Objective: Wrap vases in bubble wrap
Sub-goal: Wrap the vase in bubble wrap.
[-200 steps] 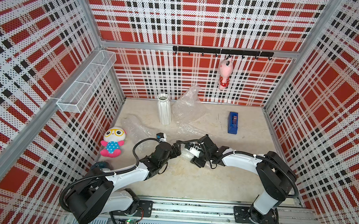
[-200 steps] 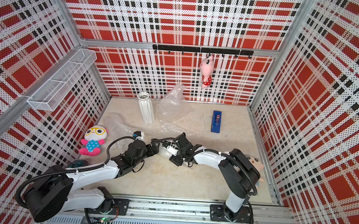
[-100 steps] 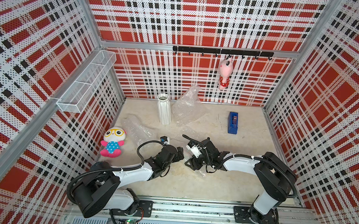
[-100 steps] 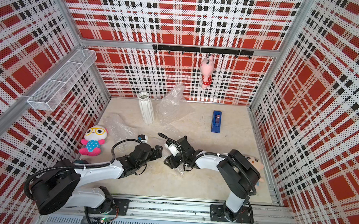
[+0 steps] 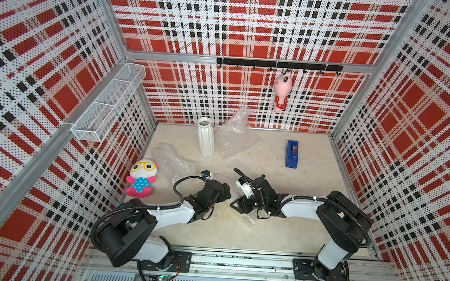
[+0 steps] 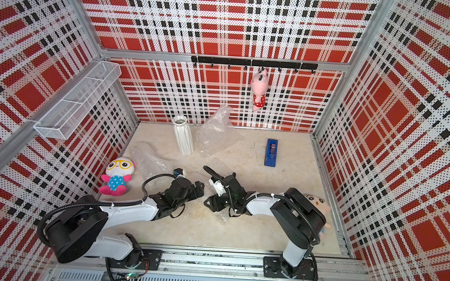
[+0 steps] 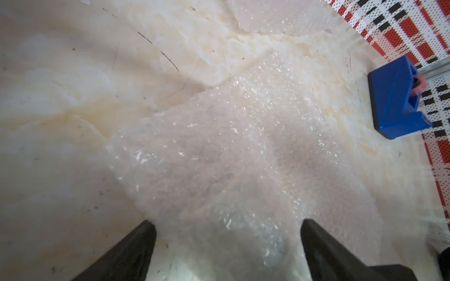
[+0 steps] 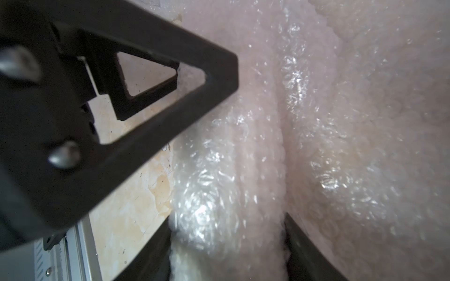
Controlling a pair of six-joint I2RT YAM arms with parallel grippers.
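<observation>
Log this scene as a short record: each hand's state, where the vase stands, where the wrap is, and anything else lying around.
Left hand: open, above a flat wrap sheet
Right hand: closed on a wrap roll, contents unclear
Vase: upright, bare, near the back wall
Loose wrap: crumpled beside the vase
Tape dispenser: back right, untouched
Doll: by the left wall
</observation>
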